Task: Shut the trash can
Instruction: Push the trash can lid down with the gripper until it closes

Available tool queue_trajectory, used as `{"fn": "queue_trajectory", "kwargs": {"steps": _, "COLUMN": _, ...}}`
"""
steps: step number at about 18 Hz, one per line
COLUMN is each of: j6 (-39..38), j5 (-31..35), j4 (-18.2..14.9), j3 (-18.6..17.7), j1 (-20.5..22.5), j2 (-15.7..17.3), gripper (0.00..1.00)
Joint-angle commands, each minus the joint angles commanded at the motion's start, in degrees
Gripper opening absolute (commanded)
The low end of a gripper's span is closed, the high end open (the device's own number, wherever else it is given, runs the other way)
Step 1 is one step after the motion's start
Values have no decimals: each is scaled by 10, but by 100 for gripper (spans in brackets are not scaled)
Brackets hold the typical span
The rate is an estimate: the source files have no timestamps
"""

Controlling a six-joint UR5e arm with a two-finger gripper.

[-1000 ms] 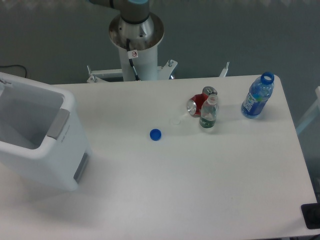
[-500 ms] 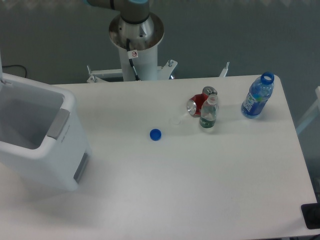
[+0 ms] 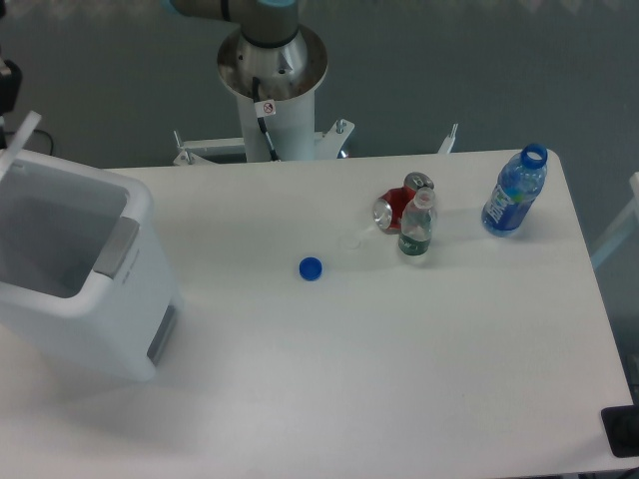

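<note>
White plastic makes up the trash can (image 3: 85, 274), a large boxy bin standing at the left end of the white table (image 3: 399, 359), partly cut off by the left edge of the view. Its top is open, showing the pale grey inside, and a thin white edge of its lid (image 3: 22, 134) tilts up above the far rim at the upper left. A grey latch (image 3: 116, 247) sits on the rim facing the table's middle, and a grey panel (image 3: 163, 333) is set low on the same side. A dark part of the gripper (image 3: 8, 82) shows at the far upper left, just above the lid edge; whether its jaws are apart or together cannot be told. The arm's round base (image 3: 272, 62) stands behind the table. A blue bottle cap (image 3: 311, 267) lies near the table's centre. To its right a small clear bottle (image 3: 416, 229) stands just in front of a red can (image 3: 397, 206) lying on its side, and an uncapped blue bottle (image 3: 515, 192) stands near the far right corner.
</note>
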Motion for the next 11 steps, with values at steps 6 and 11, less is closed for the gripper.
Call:
{"fn": "queue_trajectory", "kwargs": {"steps": 6, "j6": 0, "j5": -2, "j4": 2, "j3": -1, "j1": 23, "j2": -16, "gripper": 0}}
{"fn": "queue_trajectory", "kwargs": {"steps": 11, "j6": 0, "j5": -1, "j4": 3, "j3": -11, "j1": 30, "j2": -28, "gripper": 0}}
